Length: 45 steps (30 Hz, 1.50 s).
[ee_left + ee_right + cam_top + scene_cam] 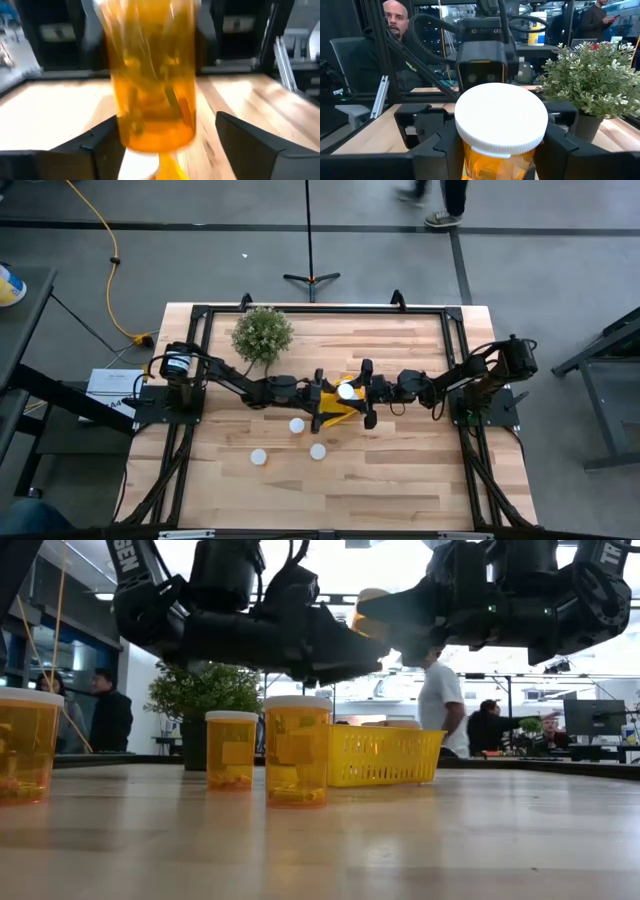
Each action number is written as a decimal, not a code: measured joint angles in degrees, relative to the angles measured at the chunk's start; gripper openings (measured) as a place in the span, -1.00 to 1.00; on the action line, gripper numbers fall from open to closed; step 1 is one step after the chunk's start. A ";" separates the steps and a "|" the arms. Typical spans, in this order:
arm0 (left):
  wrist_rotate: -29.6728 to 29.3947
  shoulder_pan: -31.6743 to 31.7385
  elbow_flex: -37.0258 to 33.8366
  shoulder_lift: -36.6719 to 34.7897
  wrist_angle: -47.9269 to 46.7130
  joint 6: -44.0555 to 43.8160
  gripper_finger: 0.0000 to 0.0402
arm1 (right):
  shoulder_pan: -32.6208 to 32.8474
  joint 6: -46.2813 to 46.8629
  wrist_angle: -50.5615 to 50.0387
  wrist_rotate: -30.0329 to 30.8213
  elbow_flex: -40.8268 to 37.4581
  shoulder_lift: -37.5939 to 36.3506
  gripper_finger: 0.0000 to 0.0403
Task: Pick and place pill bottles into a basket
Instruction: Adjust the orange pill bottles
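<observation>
A pill bottle (346,391) with a white cap and orange body hangs in the air over the yellow basket (338,412). My right gripper (364,392) is shut on it; it also shows in the right wrist view (497,145). My left gripper (322,395) faces it from the other side. Its fingers (95,145) are wide open on either side of the bottle's orange body (152,85). Three more bottles stand upright on the table near the basket (297,425), (259,457), (318,451). A white cap (135,169) shows below the held bottle. My right gripper pinches the bottle's orange body just under the white cap (500,120) between its two fingers (445,152). The fingers come in level from the table's right side. The bottle is roughly upright, lifted clear above the basket (385,755).
A bushy green potted plant (262,335) stands at the far left of the basket. The three standing bottles (296,750) are on the near side of the basket. Black frame rails run along the table's edges. People stand in the room behind the table (437,705).
</observation>
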 joint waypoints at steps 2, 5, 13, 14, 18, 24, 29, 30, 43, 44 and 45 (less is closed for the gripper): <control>0.01 -0.01 -0.06 -1.41 -4.23 -0.08 0.73 | 0.00 -0.17 -0.10 0.06 0.00 0.00 -0.15; -0.05 -0.01 -0.08 -5.09 -11.74 -0.13 0.82 | 0.00 -0.19 -0.59 0.35 0.00 0.00 -0.13; -0.27 -0.01 -0.05 -15.67 -29.87 0.39 0.86 | 0.01 -0.33 -1.57 1.26 0.02 0.00 -0.15; -0.29 -0.01 -0.04 -16.71 -32.45 0.39 0.86 | 0.02 -0.31 -1.74 1.25 0.02 0.00 -0.14; -1.53 -0.01 -0.06 -19.94 -39.25 0.33 0.86 | 0.61 -0.25 -4.77 2.71 0.91 -0.02 -0.12; -5.45 0.01 -0.08 -23.12 -44.22 0.35 0.86 | 2.04 -1.15 -10.08 5.36 3.01 -0.02 -0.14; -6.45 0.01 -0.06 -25.65 -47.68 0.34 0.86 | 2.14 -0.33 -12.24 7.29 2.78 1.22 -0.12; -6.45 0.01 -0.06 -26.11 -48.31 0.30 0.86 | 2.10 0.19 -11.78 7.30 3.06 2.30 -0.12; -6.63 0.01 -0.06 -26.80 -50.29 -0.93 0.86 | 2.10 0.44 -9.46 12.20 7.65 11.67 -0.13; -6.63 0.01 -0.06 -26.80 -50.31 -1.18 0.86 | 2.10 0.81 -9.41 13.01 7.65 11.67 -0.13; -6.63 0.01 -0.06 -26.80 -50.51 -1.20 0.86 | 2.10 1.59 -9.42 13.48 7.65 11.59 -0.14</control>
